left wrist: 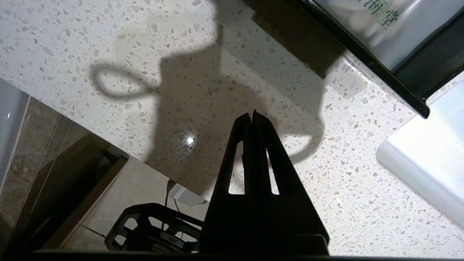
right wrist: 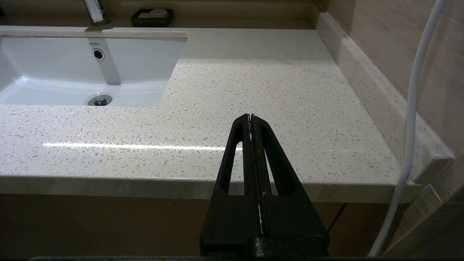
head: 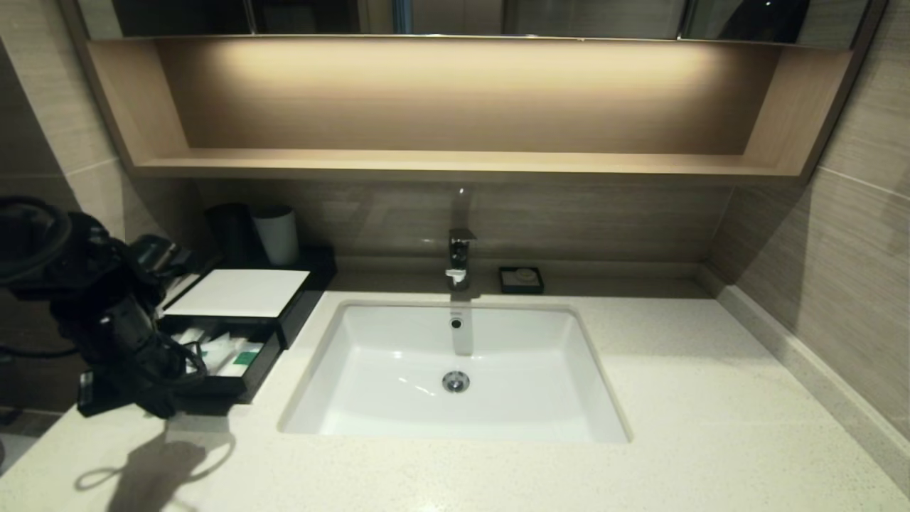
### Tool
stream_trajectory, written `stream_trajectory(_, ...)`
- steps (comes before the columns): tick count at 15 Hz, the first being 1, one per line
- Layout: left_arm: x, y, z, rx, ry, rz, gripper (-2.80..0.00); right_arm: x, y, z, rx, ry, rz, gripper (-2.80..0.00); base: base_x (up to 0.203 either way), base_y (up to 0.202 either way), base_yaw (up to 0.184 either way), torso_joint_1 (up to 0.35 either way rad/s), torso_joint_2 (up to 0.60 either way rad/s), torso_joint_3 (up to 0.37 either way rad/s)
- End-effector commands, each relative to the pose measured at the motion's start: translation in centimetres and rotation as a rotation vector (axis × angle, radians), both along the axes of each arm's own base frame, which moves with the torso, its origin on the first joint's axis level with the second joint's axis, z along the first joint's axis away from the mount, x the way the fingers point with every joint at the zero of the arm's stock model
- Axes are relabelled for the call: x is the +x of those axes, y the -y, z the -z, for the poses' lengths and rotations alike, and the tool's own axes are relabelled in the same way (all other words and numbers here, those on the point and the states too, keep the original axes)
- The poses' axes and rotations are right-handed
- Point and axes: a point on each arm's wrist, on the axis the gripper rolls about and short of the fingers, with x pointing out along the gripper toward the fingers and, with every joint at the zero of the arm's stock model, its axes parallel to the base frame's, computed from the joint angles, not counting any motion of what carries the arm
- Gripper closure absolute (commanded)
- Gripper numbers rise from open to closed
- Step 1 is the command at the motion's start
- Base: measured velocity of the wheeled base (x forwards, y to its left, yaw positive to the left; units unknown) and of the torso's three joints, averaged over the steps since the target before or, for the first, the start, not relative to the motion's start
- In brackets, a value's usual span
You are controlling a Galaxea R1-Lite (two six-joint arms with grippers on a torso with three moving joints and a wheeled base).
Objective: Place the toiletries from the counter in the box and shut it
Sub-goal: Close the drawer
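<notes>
The black box point(head: 238, 293) with a white top panel stands at the back left of the speckled counter point(head: 711, 398). Its front drawer point(head: 264, 366) is pulled out. White wrapped toiletries point(head: 231, 353) with green labels lie inside it. My left gripper point(head: 158, 409) is shut and empty, just above the counter at the drawer's front left corner. In the left wrist view the gripper point(left wrist: 252, 115) hangs over bare counter, with the drawer's corner point(left wrist: 366, 58) and a green-printed packet point(left wrist: 380, 21) beyond it. My right gripper point(right wrist: 251, 116) is shut and empty, parked off the counter's front edge at the right.
The white sink basin point(head: 455, 370) lies in the middle, with the faucet point(head: 460, 256) behind it. A small black soap dish point(head: 521, 279) sits to the faucet's right. A grey cup point(head: 277, 235) and a dark cup point(head: 229, 231) stand behind the box. A wooden shelf point(head: 455, 163) hangs above.
</notes>
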Motion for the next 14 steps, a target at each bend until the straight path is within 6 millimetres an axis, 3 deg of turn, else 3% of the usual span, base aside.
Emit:
stream_trajectory(1, 0.6, 0.1, 0.8, -0.001, -0.025, -0.006, 0.0, 0.0, 0.0, 0.0, 0.0, 0.0, 0.0, 0.0, 0.0, 0.0, 0.0, 0.0, 0.0, 0.0)
stream_trajectory(14, 2.6, 0.1, 1.5, 0.011, 0.089, -0.002, 0.0, 0.0, 0.0, 0.0, -0.002, -0.001, 0.0, 0.0, 0.0, 0.0, 0.0, 0.0, 0.0, 0.0)
